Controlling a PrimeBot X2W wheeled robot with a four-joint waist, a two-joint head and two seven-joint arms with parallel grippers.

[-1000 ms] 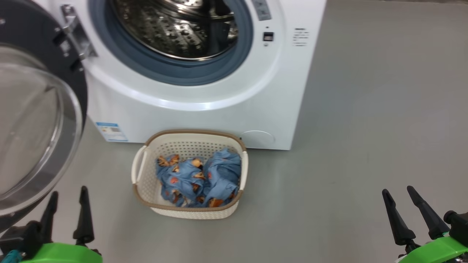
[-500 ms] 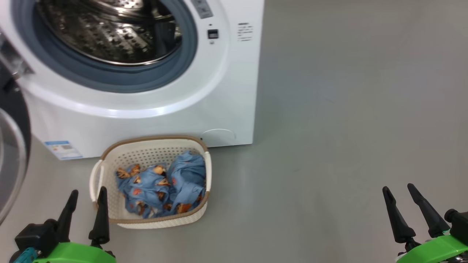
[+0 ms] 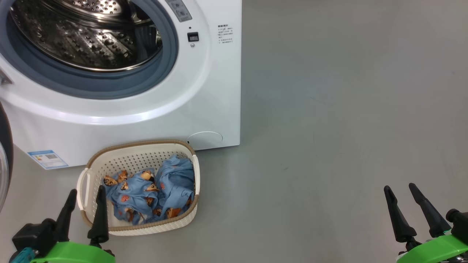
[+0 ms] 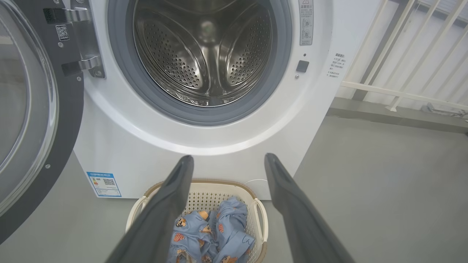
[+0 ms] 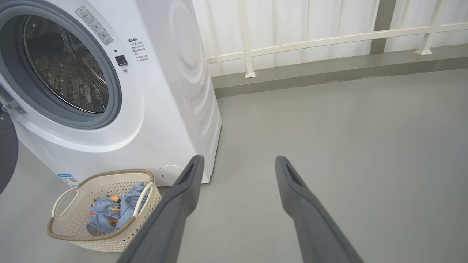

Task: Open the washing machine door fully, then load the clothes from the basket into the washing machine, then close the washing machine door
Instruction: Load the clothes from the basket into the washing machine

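The white washing machine (image 3: pixel 204 91) (image 4: pixel 120 146) (image 5: pixel 164 109) stands with its steel drum (image 3: pixel 84 33) (image 4: pixel 208 54) exposed. Its black washing machine door (image 4: pixel 33 109) (image 3: pixel 5 146) is swung wide to the left. On the floor in front sits the cream basket (image 3: pixel 93 164) (image 4: pixel 204 197) (image 5: pixel 73 233) holding the blue bear-print clothes (image 3: pixel 150 193) (image 4: pixel 215 233) (image 5: pixel 109 212). My left gripper (image 3: pixel 86 193) (image 4: pixel 226 160) is open, hovering by the basket's near left corner, empty. Far to the right, over bare floor, my right gripper (image 3: pixel 402 190) (image 5: pixel 237 160) is open and empty.
Grey floor (image 3: pixel 347 128) stretches right of the machine. A white railing (image 5: pixel 310 40) and a low grey kerb (image 5: pixel 329 73) run behind it. A blue label sticker (image 3: pixel 47 159) marks the machine's lower left corner.
The head camera has turned right, so the machine, door and basket slid left in view. Both grippers remain open and empty.
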